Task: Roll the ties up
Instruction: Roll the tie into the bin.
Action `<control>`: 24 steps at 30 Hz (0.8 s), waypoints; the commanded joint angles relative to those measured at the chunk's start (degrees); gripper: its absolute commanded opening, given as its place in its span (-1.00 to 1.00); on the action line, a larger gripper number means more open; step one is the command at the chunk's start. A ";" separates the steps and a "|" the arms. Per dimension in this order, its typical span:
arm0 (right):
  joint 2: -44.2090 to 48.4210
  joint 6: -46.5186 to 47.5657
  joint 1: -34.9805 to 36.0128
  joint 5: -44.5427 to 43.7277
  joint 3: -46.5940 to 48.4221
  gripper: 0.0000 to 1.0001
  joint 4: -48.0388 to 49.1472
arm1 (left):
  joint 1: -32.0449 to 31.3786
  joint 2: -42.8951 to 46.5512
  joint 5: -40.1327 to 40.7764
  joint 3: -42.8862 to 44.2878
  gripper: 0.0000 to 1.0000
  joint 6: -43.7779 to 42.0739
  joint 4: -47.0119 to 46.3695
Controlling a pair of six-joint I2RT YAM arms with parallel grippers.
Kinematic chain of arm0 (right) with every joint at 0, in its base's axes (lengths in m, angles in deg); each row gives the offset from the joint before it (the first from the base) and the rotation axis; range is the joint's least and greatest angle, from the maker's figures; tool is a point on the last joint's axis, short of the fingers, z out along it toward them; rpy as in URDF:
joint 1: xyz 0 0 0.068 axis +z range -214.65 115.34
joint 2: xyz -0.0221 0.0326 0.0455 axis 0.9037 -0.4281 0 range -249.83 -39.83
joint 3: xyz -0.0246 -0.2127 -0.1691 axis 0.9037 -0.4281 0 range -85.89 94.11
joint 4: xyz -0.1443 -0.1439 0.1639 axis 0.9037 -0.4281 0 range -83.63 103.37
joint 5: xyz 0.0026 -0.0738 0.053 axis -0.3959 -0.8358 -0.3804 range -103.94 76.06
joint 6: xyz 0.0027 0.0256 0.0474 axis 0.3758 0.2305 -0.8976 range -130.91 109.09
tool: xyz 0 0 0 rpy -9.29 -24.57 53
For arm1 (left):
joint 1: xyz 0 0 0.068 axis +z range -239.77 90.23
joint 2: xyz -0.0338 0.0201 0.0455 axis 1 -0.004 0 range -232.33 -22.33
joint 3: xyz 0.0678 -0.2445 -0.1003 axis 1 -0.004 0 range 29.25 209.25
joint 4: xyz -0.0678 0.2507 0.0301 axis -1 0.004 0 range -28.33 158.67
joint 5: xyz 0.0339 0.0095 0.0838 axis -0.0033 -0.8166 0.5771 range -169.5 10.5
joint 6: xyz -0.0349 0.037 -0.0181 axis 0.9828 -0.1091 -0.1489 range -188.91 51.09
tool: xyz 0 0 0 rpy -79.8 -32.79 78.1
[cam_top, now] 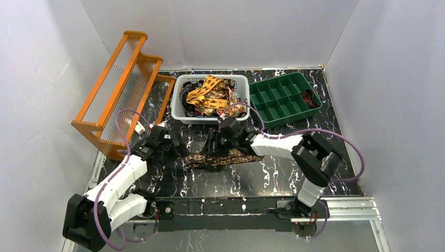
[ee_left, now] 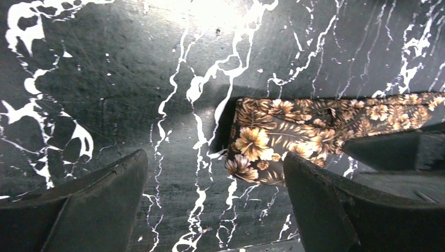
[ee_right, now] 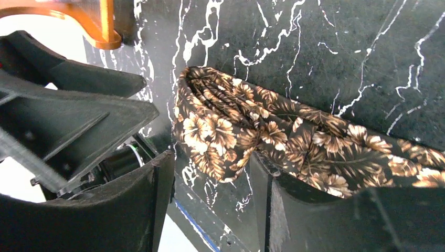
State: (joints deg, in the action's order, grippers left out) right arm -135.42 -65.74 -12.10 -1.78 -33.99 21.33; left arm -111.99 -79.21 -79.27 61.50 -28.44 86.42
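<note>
A dark brown tie (cam_top: 223,157) with tan flowers lies flat on the black marbled table, between the two grippers. My left gripper (cam_top: 181,149) is open at its left end; in the left wrist view the tie's folded end (ee_left: 273,139) lies just beyond the open gap (ee_left: 215,168), nearer the right finger (ee_left: 357,210). My right gripper (cam_top: 210,148) is open and low over the same end. In the right wrist view the tie (ee_right: 262,131) lies against the right finger (ee_right: 294,210), with nothing held between the jaws (ee_right: 212,173). More ties, yellow-orange and dark, are heaped in the white basket (cam_top: 178,113).
A green compartment tray (cam_top: 294,119) stands at the back right with a dark item (cam_top: 309,98) in one cell. An orange stepped rack (cam_top: 123,89) stands at the back left, and its foot (ee_right: 97,23) shows in the right wrist view. White walls enclose the table.
</note>
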 commanded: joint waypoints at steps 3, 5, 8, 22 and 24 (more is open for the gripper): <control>-4.05 -0.07 0.94 0.61 4.03 0.24 -5.49 | 1.38 0.57 -4.86 -1.22 0.97 -1.16 -1.67; -4.41 0.41 1.11 0.98 4.28 0.29 -5.49 | 1.54 0.55 -4.58 -1.27 0.97 -1.17 -1.67; -5.12 1.24 1.19 2.05 5.08 0.31 -5.59 | 1.56 0.39 -5.02 -1.79 0.97 -0.44 -2.43; -6.84 5.34 2.17 -3.30 9.16 -0.01 -14.70 | 1.56 0.28 -7.46 -5.25 0.97 1.46 -6.23; -7.24 6.12 2.20 -4.07 9.68 -0.07 -15.90 | 1.56 0.19 -8.00 -5.79 0.97 1.46 -6.97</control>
State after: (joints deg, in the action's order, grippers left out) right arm -141.83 -61.94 -10.09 -2.65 -27.37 9.64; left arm -110.85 -79.26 -85.89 56.69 -27.33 80.87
